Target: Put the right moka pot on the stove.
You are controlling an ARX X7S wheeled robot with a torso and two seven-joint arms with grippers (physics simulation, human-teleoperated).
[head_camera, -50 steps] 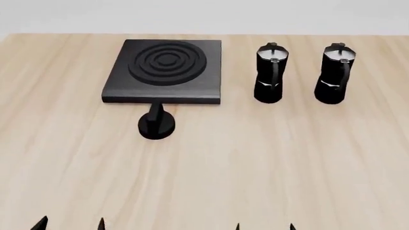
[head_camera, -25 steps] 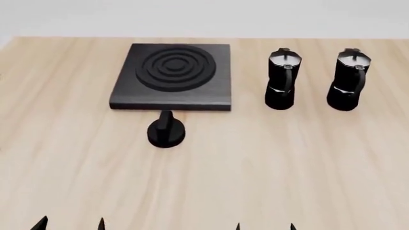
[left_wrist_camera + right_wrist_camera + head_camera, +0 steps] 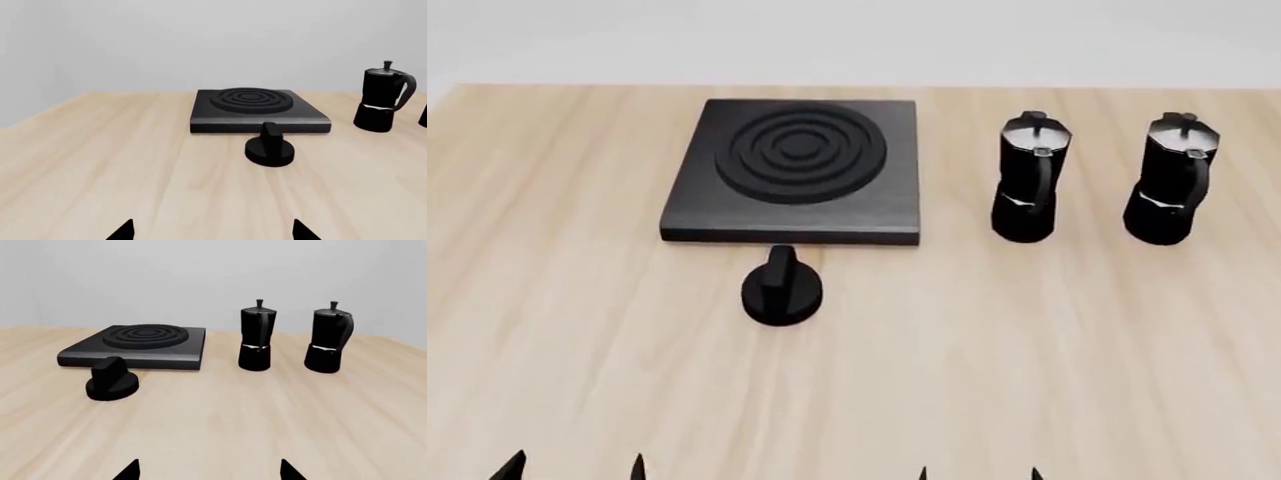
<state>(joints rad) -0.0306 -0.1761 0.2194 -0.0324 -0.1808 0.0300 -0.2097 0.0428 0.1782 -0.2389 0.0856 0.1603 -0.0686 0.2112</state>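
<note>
In the left wrist view, the stove [image 3: 260, 111] lies flat on the wooden table [image 3: 100, 165], its ringed burner facing up. The round black knob [image 3: 269, 146] sits just in front of the slab's near edge, apart from it. One moka pot [image 3: 382, 100] stands upright off to the side of the stove (a sliver of another black object shows at the frame's edge beyond it). The left gripper [image 3: 212, 231] shows only two dark fingertips, set well apart with nothing between them.

In the head view, the stove [image 3: 794, 170] sits left of centre on the table [image 3: 1068, 350], with the knob [image 3: 781, 289] near its front edge. The two pots stand side by side to the right of the slab: the left moka pot [image 3: 1029, 178] nearer the stove, and the right moka pot [image 3: 1173, 179] farther right, both upright on the bare wood with handles toward the camera. The left gripper [image 3: 574, 464] and right gripper [image 3: 980, 472] appear only as fingertips at the bottom edge, each pair spread and holding nothing, well apart from everything.

In the right wrist view, the right moka pot [image 3: 329, 338] stands beside its twin [image 3: 257, 336], with the stove [image 3: 137, 346] and knob [image 3: 111, 379] off to the left. The right gripper [image 3: 209, 470] has its tips spread wide, empty.
</note>
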